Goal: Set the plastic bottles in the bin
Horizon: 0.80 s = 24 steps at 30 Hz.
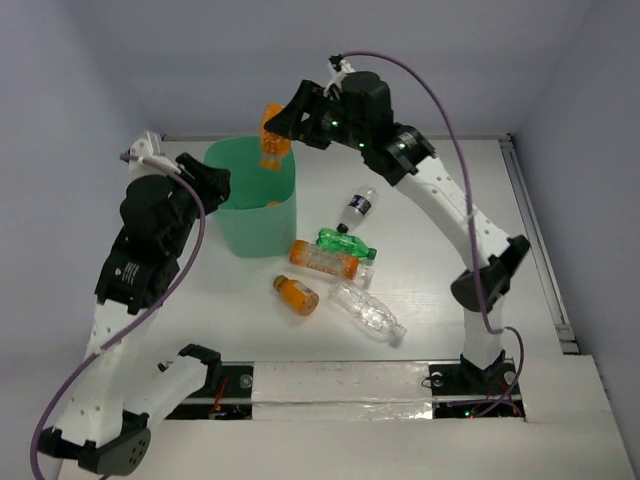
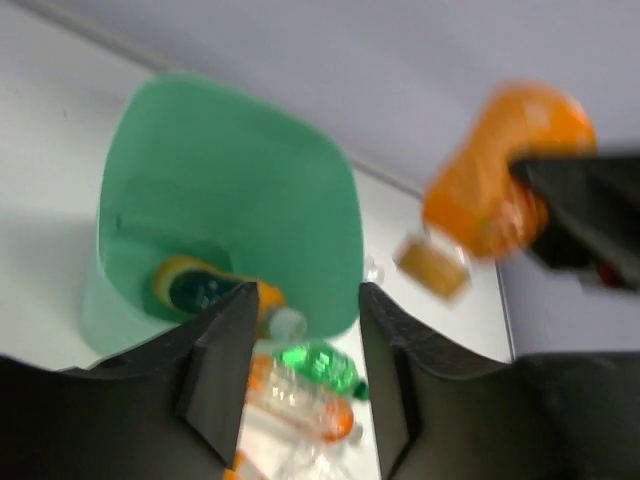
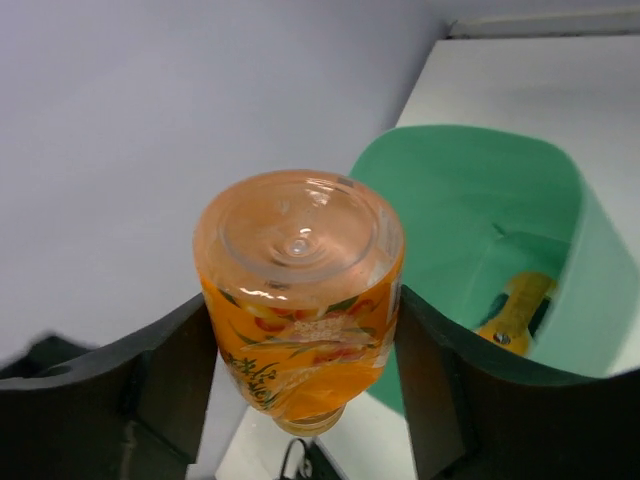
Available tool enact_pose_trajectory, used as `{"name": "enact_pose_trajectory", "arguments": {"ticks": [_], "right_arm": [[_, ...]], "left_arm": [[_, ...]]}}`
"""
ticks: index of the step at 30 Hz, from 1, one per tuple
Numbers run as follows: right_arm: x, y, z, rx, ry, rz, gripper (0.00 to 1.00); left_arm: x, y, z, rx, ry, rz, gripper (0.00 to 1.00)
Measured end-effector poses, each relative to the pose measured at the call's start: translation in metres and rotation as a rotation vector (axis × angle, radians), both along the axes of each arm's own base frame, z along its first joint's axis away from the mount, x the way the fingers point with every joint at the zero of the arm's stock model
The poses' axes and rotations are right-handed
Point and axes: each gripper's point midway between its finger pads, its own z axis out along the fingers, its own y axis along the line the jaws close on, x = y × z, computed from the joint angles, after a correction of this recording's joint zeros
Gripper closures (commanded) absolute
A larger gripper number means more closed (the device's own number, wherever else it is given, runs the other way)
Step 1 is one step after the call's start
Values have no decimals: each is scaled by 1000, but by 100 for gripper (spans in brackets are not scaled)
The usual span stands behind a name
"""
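Starting at the bin point(image 1: 258, 228) on the left of the desk point(image 1: 420, 270): I count one sunk bottle point(image 3: 516, 310) lying at the bottom, so that one's done. A second, the held orange bottle point(image 1: 272, 140), hangs cap-down over the far rim, not yet released. Right of the bin, five are left on the desk: the stubby orange bottle point(image 1: 296, 294), the long orange bottle point(image 1: 322, 258), the green bottle point(image 1: 343, 241) touching it, the dark-labelled clear bottle point(image 1: 357, 208) and the plain clear bottle point(image 1: 368, 312) nearest me. I'd call it early going, well under halfway.

Now poses. My left arm is folded up, and its left pincer point(image 2: 305, 300) is partly open and empty, just beside the bin's left rim, looking down in. My right arm arches high across the desk, and its right pincer point(image 3: 300, 320) pinches the orange bottle by its sides above the opening.
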Motion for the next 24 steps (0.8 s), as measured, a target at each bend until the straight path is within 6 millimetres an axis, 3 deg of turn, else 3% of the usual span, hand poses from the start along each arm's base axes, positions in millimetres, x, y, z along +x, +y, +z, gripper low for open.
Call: {"name": "enact_pose_trajectory", "arguments": {"ticks": [2, 5, 8, 11, 12, 14, 15, 17, 20, 23, 24], "right_arm": [[11, 21, -12, 5, 20, 9, 19], [22, 42, -41, -13, 69, 21, 5], [27, 46, -63, -45, 114, 17, 3], [26, 42, -63, -55, 113, 12, 6], [23, 38, -60, -59, 105, 10, 21], [16, 27, -49, -72, 76, 0, 51], [9, 17, -46, -85, 57, -7, 82], [-10, -7, -42, -113, 44, -23, 92], [-51, -51, -45, -155, 14, -32, 90], [-93, -93, -57, -176, -10, -29, 71], [-107, -106, -65, -188, -14, -25, 53]], "left_arm": [[-17, 0, -24, -19, 46, -21, 65], [-27, -6, -62, -37, 131, -51, 66], [-39, -17, -110, -60, 244, -97, 62], [-57, -42, -164, -83, 378, -179, 49], [-65, -53, -180, -86, 420, -212, 39], [-86, -75, -211, -82, 509, -285, 30], [-96, -84, -223, -81, 545, -310, 23], [-111, -99, -243, -86, 607, -347, 18], [-118, -107, -265, -112, 665, -328, 9], [-118, -103, -285, -148, 701, -259, 6], [-117, -102, -289, -158, 706, -240, 5]]}}
